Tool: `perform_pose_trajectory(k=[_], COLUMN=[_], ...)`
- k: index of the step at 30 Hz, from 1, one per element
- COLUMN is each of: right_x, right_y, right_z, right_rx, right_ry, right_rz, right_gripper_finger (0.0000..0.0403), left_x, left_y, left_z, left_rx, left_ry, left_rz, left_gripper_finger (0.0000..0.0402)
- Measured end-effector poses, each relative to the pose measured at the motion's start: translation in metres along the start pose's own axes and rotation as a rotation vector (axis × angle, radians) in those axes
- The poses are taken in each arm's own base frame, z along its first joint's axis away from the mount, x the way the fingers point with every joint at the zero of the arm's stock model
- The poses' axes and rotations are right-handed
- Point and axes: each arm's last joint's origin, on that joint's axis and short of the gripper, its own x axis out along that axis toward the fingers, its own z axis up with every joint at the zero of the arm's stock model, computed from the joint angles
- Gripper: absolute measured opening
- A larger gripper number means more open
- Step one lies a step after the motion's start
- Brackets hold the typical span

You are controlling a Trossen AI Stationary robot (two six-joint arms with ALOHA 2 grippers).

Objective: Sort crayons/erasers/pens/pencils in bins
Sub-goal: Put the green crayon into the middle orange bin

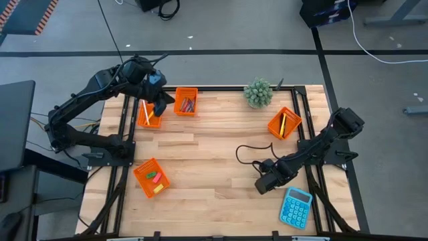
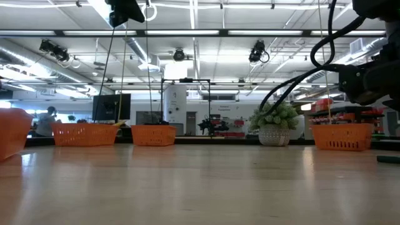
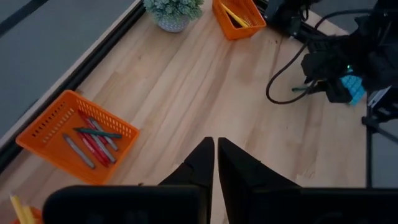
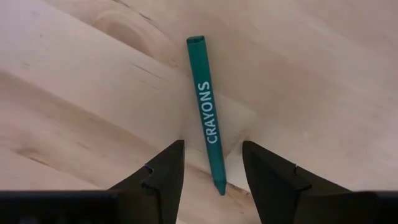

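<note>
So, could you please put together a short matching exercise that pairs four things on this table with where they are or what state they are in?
Things:
1. green crayon
2. left hand
3. calculator
4. potted plant

Places or states:
A. shut, above the far-left bins
B. at the table's far edge, between two bins
C. lying on the wood between the open right hand's fingers
D. near-right corner of the table

Pairs: 1-C, 2-A, 3-D, 4-B
</note>
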Motion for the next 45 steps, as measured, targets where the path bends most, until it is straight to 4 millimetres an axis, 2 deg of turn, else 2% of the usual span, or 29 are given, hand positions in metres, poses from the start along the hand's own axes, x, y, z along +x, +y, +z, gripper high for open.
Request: perform_pose_trajectory(k=[7,12,28,36,41,45], right_x=[0.007,0.008,0.006,0.006,-0.001,-0.015], right_y=[-0.007,-0.008,-0.008,-0.008,0.0,0.019], right_z=[0.001,0.001,0.001,0.001,0.0,0.0], right_rx=[-0.017,-0.064,-0.066,-0.06,-0.063,-0.074], right_ry=[0.002,0.0,-0.021,-0.018,-0.015,-0.057], right_rz=[0.007,0.005,-0.044,-0.042,-0.028,0.064], right_gripper_finger=[0.0172,0.0165,0.0048,0.0039,0.0039,0.0038], left_x=[0.0,0.0,0.0,0.0,0.0,0.0], left_y=[0.0,0.0,-0.001,-0.001,-0.001,-0.001], left_z=[0.002,0.003,0.008,0.01,0.01,0.01], left_rx=[-0.1,-0.1,-0.113,-0.106,-0.105,-0.068], left_ry=[-0.02,-0.029,-0.077,-0.099,-0.099,-0.1], left_rz=[-0.002,-0.003,-0.009,-0.012,-0.012,-0.011], left_gripper_finger=[0.0017,0.0019,0.0016,0.0026,0.002,0.0016])
